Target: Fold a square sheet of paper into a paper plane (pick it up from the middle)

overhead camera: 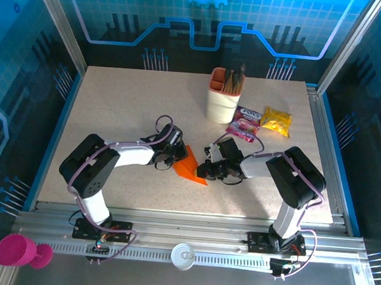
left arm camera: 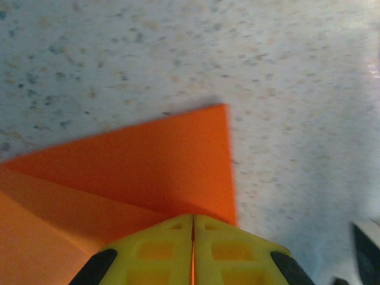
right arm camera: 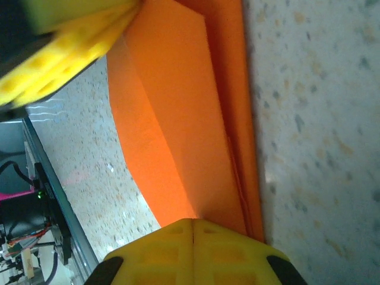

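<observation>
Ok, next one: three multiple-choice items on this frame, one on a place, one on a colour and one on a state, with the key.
1. Where is the folded bright orange sheet of paper?
A. inside the beige pen cup
B. at the middle of the speckled table, between the two grippers
C. on top of the snack packets

2. What colour are the left gripper's fingers?
A. yellow
B. blue
C. white

3. What state is the right gripper in?
A. wide open above the paper
B. half open, touching nothing
C. shut on the paper

Key: 1 B, since the top view shows the paper between the two arms' ends. 2 A, since the left wrist view shows yellow fingers. 3 C, since in the right wrist view its jaws meet on the paper's edge.
</observation>
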Controlling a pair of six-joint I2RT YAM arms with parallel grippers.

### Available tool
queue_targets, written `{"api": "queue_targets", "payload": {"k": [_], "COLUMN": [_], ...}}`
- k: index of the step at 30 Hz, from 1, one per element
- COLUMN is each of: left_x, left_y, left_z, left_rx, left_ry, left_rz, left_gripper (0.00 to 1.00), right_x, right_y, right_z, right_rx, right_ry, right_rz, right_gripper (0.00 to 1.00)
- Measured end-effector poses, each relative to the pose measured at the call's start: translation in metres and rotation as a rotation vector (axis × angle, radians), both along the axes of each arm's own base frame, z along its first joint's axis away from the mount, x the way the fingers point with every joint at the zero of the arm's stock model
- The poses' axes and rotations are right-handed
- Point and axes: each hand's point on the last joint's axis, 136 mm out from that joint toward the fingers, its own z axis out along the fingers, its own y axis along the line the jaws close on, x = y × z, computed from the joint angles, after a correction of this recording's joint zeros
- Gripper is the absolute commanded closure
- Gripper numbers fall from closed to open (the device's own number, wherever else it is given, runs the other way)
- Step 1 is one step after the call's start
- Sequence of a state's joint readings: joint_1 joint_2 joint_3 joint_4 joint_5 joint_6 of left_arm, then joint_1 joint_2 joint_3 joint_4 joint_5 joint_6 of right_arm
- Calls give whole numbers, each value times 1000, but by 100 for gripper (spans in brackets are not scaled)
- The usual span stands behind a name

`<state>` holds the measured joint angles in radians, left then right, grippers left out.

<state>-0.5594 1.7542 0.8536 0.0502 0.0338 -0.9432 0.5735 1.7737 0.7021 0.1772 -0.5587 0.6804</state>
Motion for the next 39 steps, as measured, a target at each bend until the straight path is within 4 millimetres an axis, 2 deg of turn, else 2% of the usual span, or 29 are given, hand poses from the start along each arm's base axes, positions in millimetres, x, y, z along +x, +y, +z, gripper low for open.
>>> {"api": "queue_targets", "payload": {"k": [1, 2, 4, 7, 9, 12, 23, 26, 29, 33, 39], "left_x": [-1, 0, 2, 5, 6, 7, 12, 13, 15, 15, 16], "left_y": [1, 0, 0, -1, -2, -2, -1, 0, 0, 0, 0], "left_z": [-6, -7, -7, -7, -6, -7, -7, -7, -7, -7, -7], "left_rx": [11, 9, 13, 14, 15, 16, 8, 6, 6, 8, 11], "left_ry": [11, 7, -2, -19, -25, -29, -46, -49, -52, -59, -62], "left_rz": [0, -3, -4, -11, -16, -19, -15, -12, -11, -18, -21], "left_gripper": [96, 97, 98, 99, 99, 100, 100, 100, 100, 100, 100], "right_x": [-4, -10, -21, -25, -24, -23, -40, -39, -39, -38, -39], "right_y": [-3, -9, -19, -30, -34, -41, -61, -60, -61, -62, -55], "right_z": [1, 2, 8, 23, 33, 38, 11, 10, 8, 6, 10], "right_rx": [-2, -9, -24, -47, -52, -64, -142, -138, -141, -155, -150], "right_ry": [2, 7, 25, 0, -26, -32, 35, 42, 55, 63, 51], "right_rz": [-1, -5, -14, -26, -36, -53, -87, -94, -105, -120, -102], "right_gripper": [94, 83, 68, 58, 56, 55, 54, 57, 66, 73, 73]}}
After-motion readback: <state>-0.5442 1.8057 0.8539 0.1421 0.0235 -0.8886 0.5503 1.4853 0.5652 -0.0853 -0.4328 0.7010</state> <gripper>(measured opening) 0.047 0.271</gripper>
